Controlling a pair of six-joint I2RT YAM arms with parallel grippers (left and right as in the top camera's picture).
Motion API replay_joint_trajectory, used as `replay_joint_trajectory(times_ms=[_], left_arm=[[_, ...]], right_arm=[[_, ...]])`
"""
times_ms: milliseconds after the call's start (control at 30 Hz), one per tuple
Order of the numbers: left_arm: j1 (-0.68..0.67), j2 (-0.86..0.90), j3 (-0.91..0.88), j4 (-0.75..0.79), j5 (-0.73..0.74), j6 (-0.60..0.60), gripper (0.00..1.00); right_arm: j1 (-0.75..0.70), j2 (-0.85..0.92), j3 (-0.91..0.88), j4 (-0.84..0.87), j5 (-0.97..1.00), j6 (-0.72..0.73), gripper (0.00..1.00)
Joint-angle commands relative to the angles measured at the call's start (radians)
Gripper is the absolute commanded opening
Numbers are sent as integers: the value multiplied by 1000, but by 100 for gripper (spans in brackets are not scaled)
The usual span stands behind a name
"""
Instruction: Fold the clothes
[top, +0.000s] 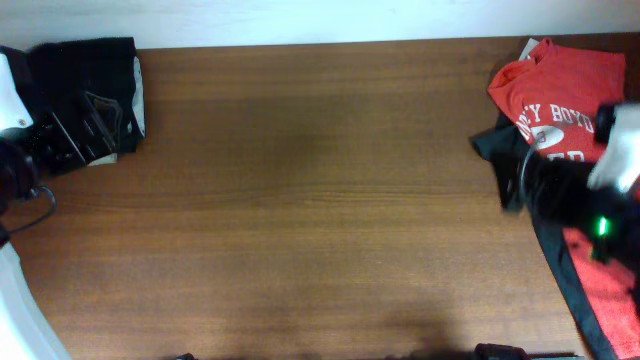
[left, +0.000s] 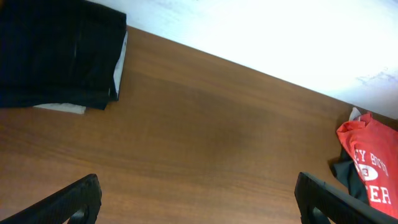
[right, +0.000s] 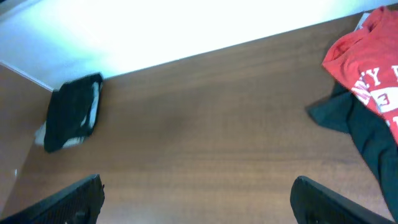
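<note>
**Next up: the red shirt in the right-hand heap**

Both of my grippers are empty, with the jaws spread wide. My right gripper (right: 198, 183) hangs over the right end of the wooden table (top: 320, 200), and my left gripper (left: 198, 186) sits at the left edge. One folded black garment (top: 95, 95), with a pale layer showing under it, already lies in the far left corner.

What is left is the crumpled heap at the right end. A red T-shirt (top: 565, 90) with white lettering lies on top of a dark garment (top: 500, 150) that pokes out toward the middle. I judge the red shirt should come first, since it lies uppermost.

To do this well, I'd pinch only its cloth near a shoulder or hem, not the dark layer beneath. I'd lift enough to part the two, then draw the shirt onto the bare middle and spread it flat before any fold.
</note>
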Motion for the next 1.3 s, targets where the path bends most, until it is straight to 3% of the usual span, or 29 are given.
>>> replay_joint_trajectory(times_ms=[0,200,367,467,600,767,900,1100,1267], left_arm=[[0,-4,0,0,10,-2,99],[0,-4,0,-1,10,-2,99],[0,-4,0,0,10,-2,99],[0,-4,0,0,10,-2,99],[0,-4,0,0,10,-2,99],[0,-4,0,-1,10,-2,99],[0,-4,0,0,10,-2,99],[0,-4,0,0,10,-2,99],[0,-4,0,0,10,-2,99]], right_arm=[[91,-250,-346,209,93,-8,99],[102,-777,-1128,770,96,-9,99],[102,-998,-1519,1096,95,-39,99],[102,-1041,-1646,1253,100,-38,99],[102,-1041,-1734,1445,166,-38,99],[102,-1041,-1734,1405,339,-38,99],[113,-1041,-1734,1468,369,-38,99],[156,-1041,-1734,1254,369,-38,99],[156,-1041,-1734,1236,368,-38,99]])
